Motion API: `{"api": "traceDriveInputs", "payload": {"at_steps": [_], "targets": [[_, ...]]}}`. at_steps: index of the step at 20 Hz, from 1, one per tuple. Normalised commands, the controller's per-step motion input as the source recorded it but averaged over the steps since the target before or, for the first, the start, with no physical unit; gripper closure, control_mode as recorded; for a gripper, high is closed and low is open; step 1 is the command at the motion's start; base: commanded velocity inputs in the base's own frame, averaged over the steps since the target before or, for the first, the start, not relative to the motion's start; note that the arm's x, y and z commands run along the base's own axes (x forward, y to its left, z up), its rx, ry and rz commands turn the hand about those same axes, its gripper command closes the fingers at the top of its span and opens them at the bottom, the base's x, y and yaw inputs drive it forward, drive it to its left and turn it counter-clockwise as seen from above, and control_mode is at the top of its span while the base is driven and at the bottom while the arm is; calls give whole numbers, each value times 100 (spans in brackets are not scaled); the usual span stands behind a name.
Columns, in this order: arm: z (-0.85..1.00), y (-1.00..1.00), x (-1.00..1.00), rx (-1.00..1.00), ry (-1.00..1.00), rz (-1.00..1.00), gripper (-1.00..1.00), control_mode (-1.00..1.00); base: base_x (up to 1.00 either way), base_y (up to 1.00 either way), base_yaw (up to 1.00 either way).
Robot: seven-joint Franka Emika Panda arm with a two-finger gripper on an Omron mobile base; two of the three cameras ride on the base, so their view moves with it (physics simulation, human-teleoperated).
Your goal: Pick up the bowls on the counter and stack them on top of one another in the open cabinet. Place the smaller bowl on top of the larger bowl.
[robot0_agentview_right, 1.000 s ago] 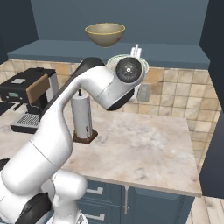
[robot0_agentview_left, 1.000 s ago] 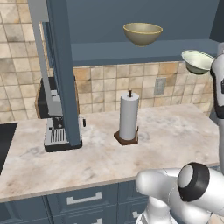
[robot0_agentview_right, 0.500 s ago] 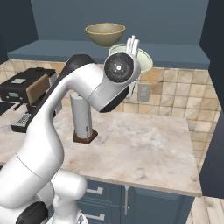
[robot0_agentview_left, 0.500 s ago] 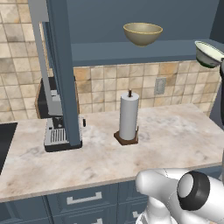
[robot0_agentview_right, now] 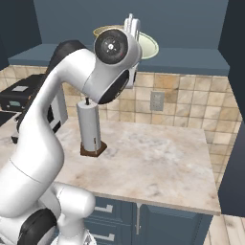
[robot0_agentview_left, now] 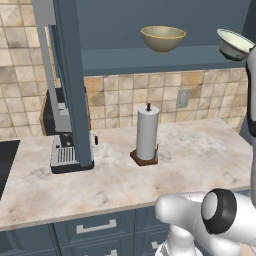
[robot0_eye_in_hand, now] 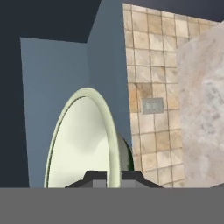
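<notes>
- While the larger bowl [robot0_agentview_left: 163, 38] sits on the cabinet [robot0_agentview_left: 150, 60] shelf, mid-span, I carry the second.
- Item: smaller bowl [robot0_agentview_left: 234, 44], rim clenched in my gripper [robot0_eye_in_hand: 113, 177], raised near the shelf's right end.
- Next, judged: centre over the larger bowl, lower, release.

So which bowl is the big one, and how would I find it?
Look up at the dark blue-grey wall cabinet above the beige marbled stone counter. On its flat shelf sits a wide, deep tan-yellow bowl. The smaller pale greenish-white bowl is to its right, off the shelf.
</notes>
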Motion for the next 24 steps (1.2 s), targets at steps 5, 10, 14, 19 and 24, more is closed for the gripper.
{"api": "traceDriveInputs", "payload": {"at_steps": [5,10,14,19,24], "targets": [[36,26,23,-9,-6,0,100,-100,0,0,0],[11,18,34,-8,2,0,100,-100,0,0,0],[19,15,37,-9,7,0,100,-100,0,0,0],[32,19,26,-12,2,1,100,-100,0,0,0],[3,29,21,-7,-2,2,100,-100,0,0,0]]}}
